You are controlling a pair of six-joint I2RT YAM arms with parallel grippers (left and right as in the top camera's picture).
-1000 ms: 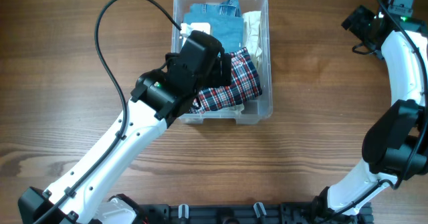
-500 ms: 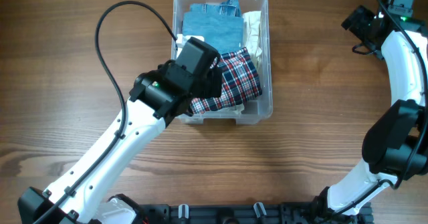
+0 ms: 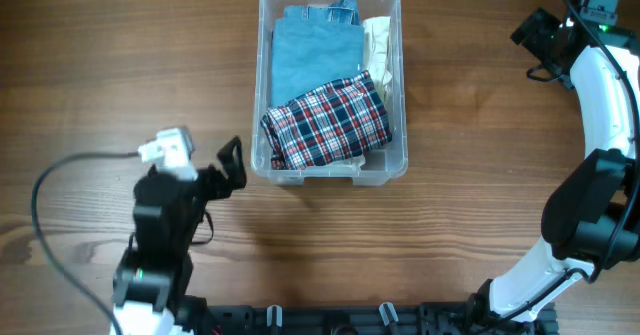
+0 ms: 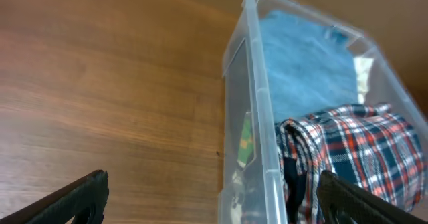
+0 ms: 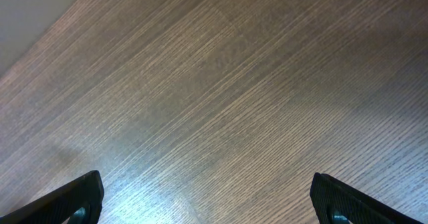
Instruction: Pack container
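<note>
Container (image 3: 262,75) sits on the counter (image 3: 120,65) just ahead & a bit right of the left claw (image 3: 228,167), near but not touching. Inside: plaid garment (image 3: 328,125) at the claw-side end, blue garment (image 3: 315,50) beyond it, cream cloth (image 3: 380,35) along the far wall. Long axis runs straight away from that claw, so I'd guess any reach goes in lengthwise over the short near wall. Left claw's released, fingers spread wide, nothing btwn them. Right claw (image 5: 205,184) is spread & empty too, over bare wood, well apart on the container's other side, so the left arm's clearly nearer. Looks abt packed, imo.
</note>
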